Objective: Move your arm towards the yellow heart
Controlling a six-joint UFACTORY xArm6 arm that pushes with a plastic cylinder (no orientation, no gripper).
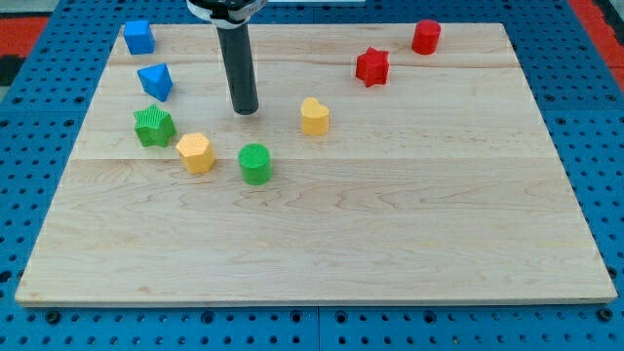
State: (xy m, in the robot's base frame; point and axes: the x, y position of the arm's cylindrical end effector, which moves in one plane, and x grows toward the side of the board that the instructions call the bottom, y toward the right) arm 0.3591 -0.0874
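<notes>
My tip (245,110) rests on the pale wooden board (390,224) — left of the smooth yellow heart (314,116), apart. A ribbed green cylinder (255,163) sits below. No jaws here — 1 plain dark rod.

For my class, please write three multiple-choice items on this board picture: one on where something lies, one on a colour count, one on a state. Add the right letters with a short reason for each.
1. Where is the yellow heart relative to my tip?
A. toward the view's right
B. toward the view's left
C. straight toward the view's top

2. How many red blocks are on the wooden board?
A. one
B. two
C. four

3. Is my tip touching the yellow heart?
A. yes, pressed against it
B. no, bare wood lies between them
C. it rests on top of it

Answers:
1 A, the heart sits to the view's right of the tip at nearly the same height.
2 B, only the red star and the red cylinder are red.
3 B, a strip of bare board separates tip and heart.
</notes>
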